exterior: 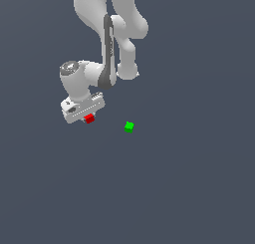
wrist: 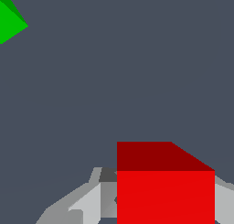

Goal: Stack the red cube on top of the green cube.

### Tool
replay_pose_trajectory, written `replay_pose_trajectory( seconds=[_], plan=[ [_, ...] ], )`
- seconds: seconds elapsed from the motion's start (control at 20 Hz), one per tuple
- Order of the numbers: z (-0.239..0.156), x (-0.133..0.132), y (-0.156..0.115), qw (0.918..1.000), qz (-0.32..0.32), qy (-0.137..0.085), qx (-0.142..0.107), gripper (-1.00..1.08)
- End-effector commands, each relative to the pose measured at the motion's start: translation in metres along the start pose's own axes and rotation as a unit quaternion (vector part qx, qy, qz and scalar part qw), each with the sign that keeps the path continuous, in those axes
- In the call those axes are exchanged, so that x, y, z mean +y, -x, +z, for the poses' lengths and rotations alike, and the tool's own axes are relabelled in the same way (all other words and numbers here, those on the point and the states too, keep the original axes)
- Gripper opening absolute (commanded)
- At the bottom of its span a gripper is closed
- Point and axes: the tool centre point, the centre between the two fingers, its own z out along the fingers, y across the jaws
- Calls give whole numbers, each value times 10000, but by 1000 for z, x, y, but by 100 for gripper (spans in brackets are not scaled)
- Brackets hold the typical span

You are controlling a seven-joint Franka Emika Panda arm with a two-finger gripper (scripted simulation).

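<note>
Item 1, gripper (exterior: 87, 116): white, at the end of the white arm (exterior: 107, 49), which enters from the top edge of the exterior view. The hand sits in the upper part of that view, toward the exterior view's left. In the wrist view the grey-white fingers (wrist: 87, 202) flank the red cube on both sides and lie against it, so the gripper is closed around the cube.

Item 2, red cube (exterior: 89, 119): tiny, bright red, tucked at the lower edge of the white hand in the exterior view. In the wrist view it (wrist: 165, 191) fills the space between the fingers, one darker face and one brighter face showing. Whether it rests on the surface or is lifted off it cannot be told.

Item 3, green cube (exterior: 129, 127): tiny, bright green, same size as the red one, alone on the floor (exterior: 189, 188). It lies to the exterior view's right of the red cube, apart from it and not touching the gripper. In the wrist view only a corner (wrist: 10, 22) shows, cut by the picture's edge.

Item 4, floor: plain dark blue-grey, flat, running to every edge of both views. Open ground lies between the two cubes and all round the green cube. No rim or border shows.

Containers: none shown.
</note>
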Motion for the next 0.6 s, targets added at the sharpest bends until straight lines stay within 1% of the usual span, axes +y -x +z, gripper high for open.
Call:
replay_pose_trajectory(
  seconds=[0.0, 0.3, 0.55],
  plan=[
    [-17, 0, 0, 10000, 0, 3, 2, -100],
    [-42, 0, -1, 10000, -3, 1, 1, -100],
    [-48, 1, -1, 10000, -3, 1, 1, -100]
  ],
)
